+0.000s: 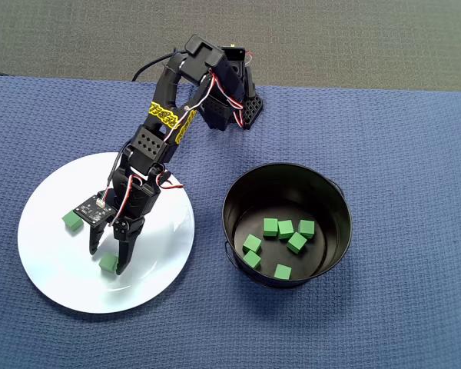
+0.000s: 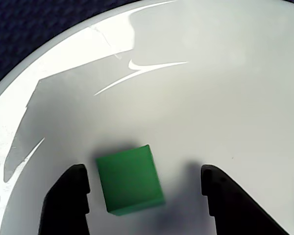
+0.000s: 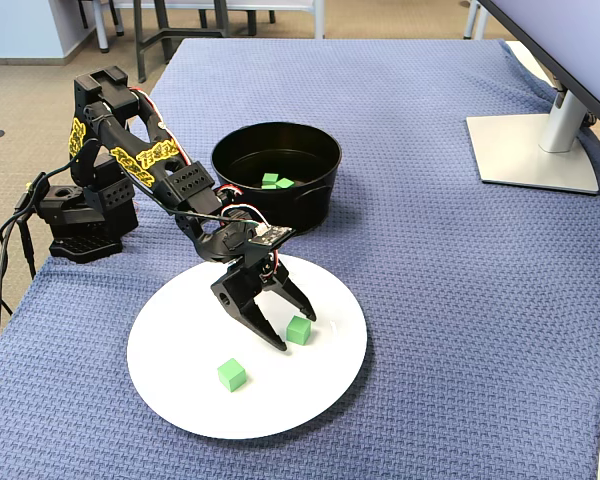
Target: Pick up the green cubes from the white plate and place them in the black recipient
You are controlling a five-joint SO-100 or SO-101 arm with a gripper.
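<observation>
Partly open, the gripper (image 2: 146, 196) hung low over the plate (image 1: 54, 269) with its jaws on either side of a cube (image 2: 131, 178), nearer one finger (image 2: 68, 198), apparently lined up to close on it. A second cube (image 3: 232, 374) lay apart on the same plate. The pot (image 1: 334, 200) beside it held seven more cubes (image 1: 285, 227). All were matte, sharp-edged green blocks; the plate was smooth glossy white, the pot shiny black with straight walls, and the cloth (image 3: 450, 330) a woven blue.
</observation>
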